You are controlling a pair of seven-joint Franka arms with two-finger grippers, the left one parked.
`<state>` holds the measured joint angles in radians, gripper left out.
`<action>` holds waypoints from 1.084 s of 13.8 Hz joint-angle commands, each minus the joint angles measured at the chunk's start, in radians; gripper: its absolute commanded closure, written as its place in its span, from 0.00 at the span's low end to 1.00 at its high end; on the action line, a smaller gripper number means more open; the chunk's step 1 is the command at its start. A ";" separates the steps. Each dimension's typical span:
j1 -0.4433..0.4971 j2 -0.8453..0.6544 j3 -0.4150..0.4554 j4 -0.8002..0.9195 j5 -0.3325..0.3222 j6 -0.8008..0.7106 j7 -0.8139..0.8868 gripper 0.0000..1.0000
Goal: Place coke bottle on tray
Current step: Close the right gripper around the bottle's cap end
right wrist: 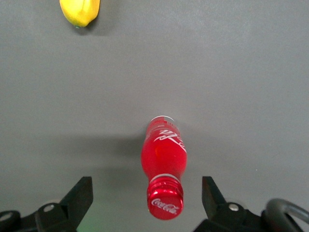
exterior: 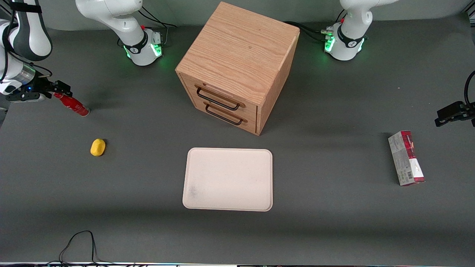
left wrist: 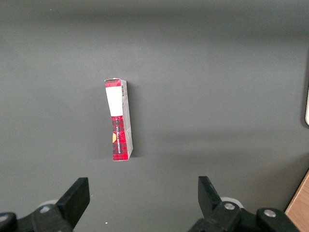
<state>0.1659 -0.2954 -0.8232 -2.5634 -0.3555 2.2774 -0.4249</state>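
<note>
The coke bottle is small, slim and red with white lettering. It rests on the grey table toward the working arm's end, its red cap pointing up at the wrist camera. My right gripper hovers over the cap end, open. One black finger stands on each side of the cap with a wide gap, touching nothing. The cream tray lies flat near the table's middle, in front of the drawer cabinet and nearer the front camera than the bottle.
A wooden two-drawer cabinet stands mid-table. A small yellow object lies between bottle and tray, nearer the front camera than the bottle. A red-and-grey carton lies toward the parked arm's end.
</note>
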 commanded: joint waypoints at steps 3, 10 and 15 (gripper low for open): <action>0.011 -0.004 -0.060 -0.011 -0.025 0.048 -0.086 0.18; 0.011 0.013 -0.062 -0.011 -0.025 0.042 -0.091 0.66; 0.015 0.009 0.023 0.032 -0.017 -0.048 -0.042 0.99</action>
<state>0.1722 -0.2835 -0.8589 -2.5649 -0.3605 2.2878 -0.4992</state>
